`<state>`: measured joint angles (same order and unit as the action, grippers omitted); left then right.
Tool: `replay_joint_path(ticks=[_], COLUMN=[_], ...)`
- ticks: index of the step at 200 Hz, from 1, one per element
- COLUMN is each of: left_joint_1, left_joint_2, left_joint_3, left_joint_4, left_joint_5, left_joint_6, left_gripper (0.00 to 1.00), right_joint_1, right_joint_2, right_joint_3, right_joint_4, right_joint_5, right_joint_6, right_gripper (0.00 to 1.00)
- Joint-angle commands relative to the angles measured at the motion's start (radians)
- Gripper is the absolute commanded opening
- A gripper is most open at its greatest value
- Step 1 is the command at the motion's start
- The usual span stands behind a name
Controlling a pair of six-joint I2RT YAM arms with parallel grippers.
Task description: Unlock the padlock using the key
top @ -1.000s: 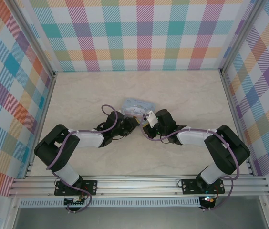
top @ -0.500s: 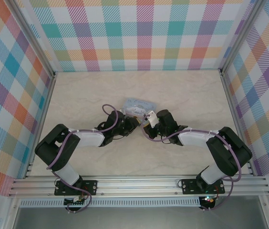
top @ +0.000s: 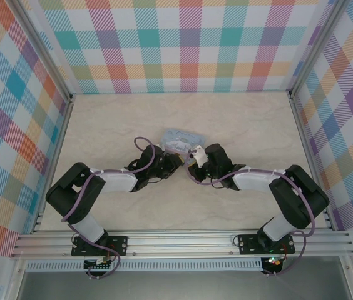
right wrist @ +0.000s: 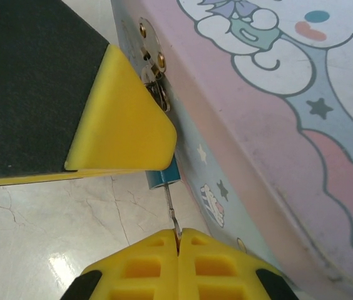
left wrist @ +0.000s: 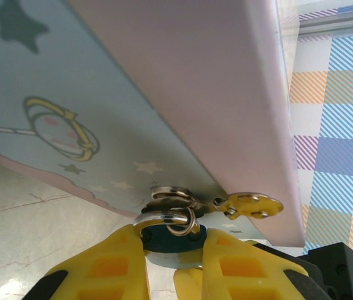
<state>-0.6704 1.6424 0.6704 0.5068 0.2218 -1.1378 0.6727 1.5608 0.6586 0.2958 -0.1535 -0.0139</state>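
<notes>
Shifts right gripper (right wrist: pixel 178 236) barely leftward since half a second ago, pinching key (right wrist: pixel 171 209) against padlock (right wrist: pixel 163 179); clamps padlock in left gripper (left wrist: pixel 172 242).

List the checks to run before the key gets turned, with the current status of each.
1. Left end effector clamps the padlock: ok.
2. Right end effector pinches the key: ok.
3. Key lined up with the padlock's underside: ok.
4. Key fully seated in the keyhole: cannot tell.
5. Shackle threaded through the hasp of the tin: ok.
6. Shackle locked: cannot tell.
</notes>
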Motion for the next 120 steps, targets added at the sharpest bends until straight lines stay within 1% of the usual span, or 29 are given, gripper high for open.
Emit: replay_joint_path(ticks=[1,26,69,87,120], left_joint_1=[-0.02,-0.02,-0.02,-0.02,-0.02], left_joint_2=[0.006,-0.011,-0.007,0.0,0.01], left_joint_3=[0.018,0.025,0.03,0.031,0.033], left_joint_4=[0.004,-0.01,-0.003,0.001,-0.035], left_joint_5=[0.032,0.035,0.029,0.031,0.023], left_joint_6=[-0.023,-0.024,-0.03,-0.032,0.0], left_gripper=[0.1,0.1,0.1,0.09,0.09], right_joint_1=[0.007,0.005,0.004,0.004,0.003], right_joint_2=[0.035,0.059,0.09,0.085,0.045], right_joint_3=[0.042,0.037,0.054,0.04,0.04], right_joint_4=[0.1,0.13,0.136,0.149,0.154], right_joint_5=[-0.071,-0.066,-0.103,-0.103,-0.157], right_joint_6=[0.009,-0.005,0.004,0.013,0.045], right_gripper=[0.04,0.04,0.04,0.04,0.03])
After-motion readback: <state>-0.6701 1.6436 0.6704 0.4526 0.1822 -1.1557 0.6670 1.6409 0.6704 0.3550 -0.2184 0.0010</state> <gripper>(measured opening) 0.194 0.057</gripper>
